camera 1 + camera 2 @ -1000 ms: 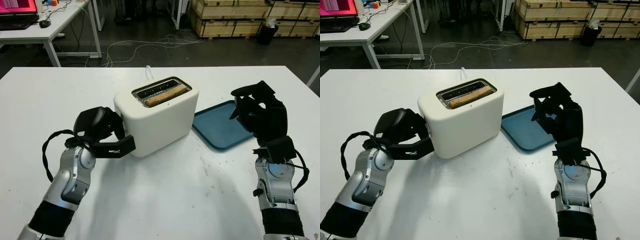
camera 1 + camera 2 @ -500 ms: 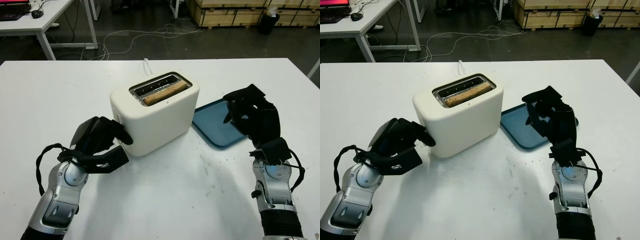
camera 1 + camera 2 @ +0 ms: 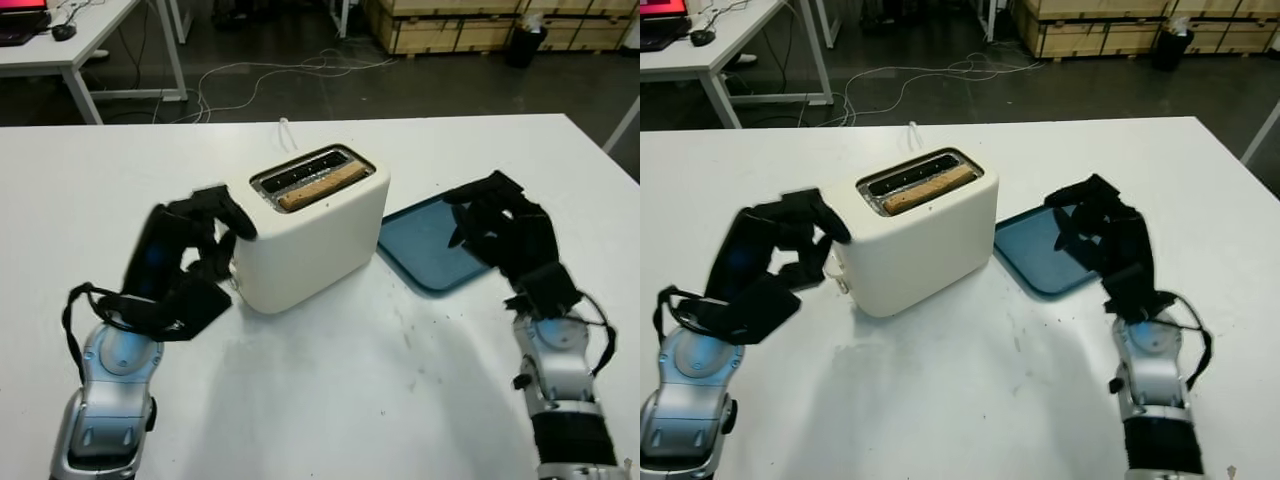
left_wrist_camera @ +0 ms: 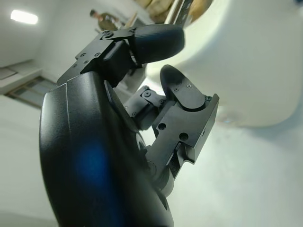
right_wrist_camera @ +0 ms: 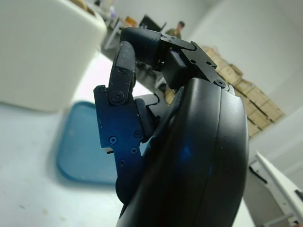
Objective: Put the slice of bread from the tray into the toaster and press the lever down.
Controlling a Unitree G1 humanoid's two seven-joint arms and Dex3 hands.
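Nearest, both arms rise from the bottom edge onto the white desk [image 3: 330,400]. The left hand [image 3: 185,255] is raised at the left end of the toaster [image 3: 310,240], its fingers [image 4: 156,42] curled and holding nothing, one fingertip up by the toaster's top left edge; whether it touches the casing cannot be told. The right hand [image 3: 505,235] hovers over the near right part of the blue tray [image 3: 425,245], fingers likewise curled around nothing. The toaster stands mid-desk, turned at an angle, with the tray just beside its right side. The bread [image 3: 320,187] sits in the toaster's nearer slot, its brown top edge showing at the rim. A white cord [image 3: 287,135] runs from behind the toaster toward the desk's far edge. Beyond the desk, cables [image 3: 290,75] lie on the dark floor, with wooden crates [image 3: 450,20] at the back and another desk [image 3: 80,40] at far left.
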